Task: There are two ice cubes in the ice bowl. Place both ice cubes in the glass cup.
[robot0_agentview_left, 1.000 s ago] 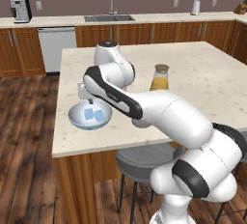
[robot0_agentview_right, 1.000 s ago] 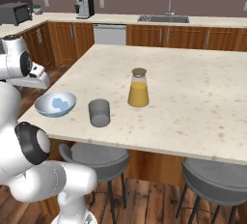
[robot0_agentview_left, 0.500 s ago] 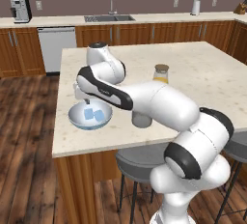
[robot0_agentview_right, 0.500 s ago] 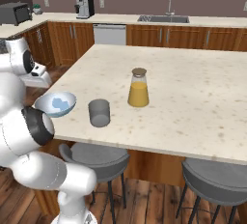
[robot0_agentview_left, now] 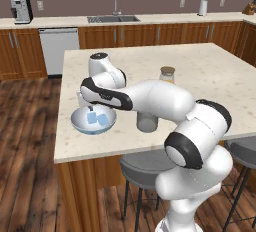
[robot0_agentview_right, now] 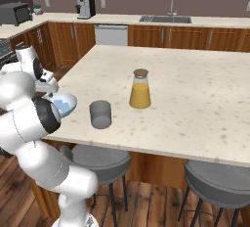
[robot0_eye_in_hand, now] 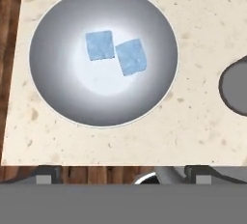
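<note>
Near the tabletop's [robot0_agentview_left: 210, 83] front left corner sits the ice bowl [robot0_agentview_left: 93, 121], and in its pale middle lie the two ice cubes [robot0_eye_in_hand: 116, 53], side by side and just touching at one corner. In my hand view the bowl's [robot0_eye_in_hand: 53, 102] grey wall rings them, with the tabletop's front edge close below it and the left edge close beside it. My pincer [robot0_agentview_left: 90, 107] hangs above the bowl with its fingers spread wide, holding nothing; the cubes [robot0_agentview_left: 97, 119] lie loose under it. Along the front edge toward the right stands the glass cup [robot0_agentview_right: 100, 114], smoky grey and upright, apart from the bowl [robot0_agentview_right: 66, 104]; from the left base view my forearm covers only the top of it, and in the hand view a part of its dark rim [robot0_eye_in_hand: 235, 87] shows at the right border. Farther in from the edge, beyond the cup, stands a jar [robot0_agentview_right: 140, 89] of orange liquid with a tan lid. Two round grey stools [robot0_agentview_right: 100, 158] stand under the front edge.
</note>
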You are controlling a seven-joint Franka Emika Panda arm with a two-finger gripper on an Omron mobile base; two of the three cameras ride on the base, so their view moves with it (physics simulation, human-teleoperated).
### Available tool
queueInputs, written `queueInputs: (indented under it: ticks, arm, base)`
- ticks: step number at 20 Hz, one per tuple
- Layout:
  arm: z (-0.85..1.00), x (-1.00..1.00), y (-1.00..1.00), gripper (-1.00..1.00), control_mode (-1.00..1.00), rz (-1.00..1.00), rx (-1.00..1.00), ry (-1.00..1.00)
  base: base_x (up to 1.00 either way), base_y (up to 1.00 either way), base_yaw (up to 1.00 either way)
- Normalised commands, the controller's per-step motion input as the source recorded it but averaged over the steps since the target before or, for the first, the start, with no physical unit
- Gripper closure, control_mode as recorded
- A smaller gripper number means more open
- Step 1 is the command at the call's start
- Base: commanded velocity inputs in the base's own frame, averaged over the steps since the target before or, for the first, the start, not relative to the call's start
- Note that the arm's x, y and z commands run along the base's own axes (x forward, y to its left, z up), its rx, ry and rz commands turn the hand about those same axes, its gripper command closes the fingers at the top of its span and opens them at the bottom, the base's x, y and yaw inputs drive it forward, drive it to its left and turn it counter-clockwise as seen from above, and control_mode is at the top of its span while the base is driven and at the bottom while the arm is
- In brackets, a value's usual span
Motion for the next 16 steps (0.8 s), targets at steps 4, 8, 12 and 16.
queueInputs:
  ticks: [4, 8, 12, 16]
  arm:
    - [-0.48, 0.16, 0.0, -1.0, -1.0, 0.0, -0.02, 0.0]
    - [-0.37, 0.19, 0.0, -1.0, -1.0, 0.0, 0.0, 0.0]
    - [-0.34, 0.19, 0.0, -1.0, -1.0, 0.0, 0.0, 0.0]
    - [-0.34, 0.26, 0.0, -1.0, -1.0, 0.0, -0.01, 0.0]
  base:
    - [0.0, 0.0, 0.0]
    - [0.0, 0.0, 0.0]
    - [0.0, 0.0, 0.0]
    - [0.0, 0.0, 0.0]
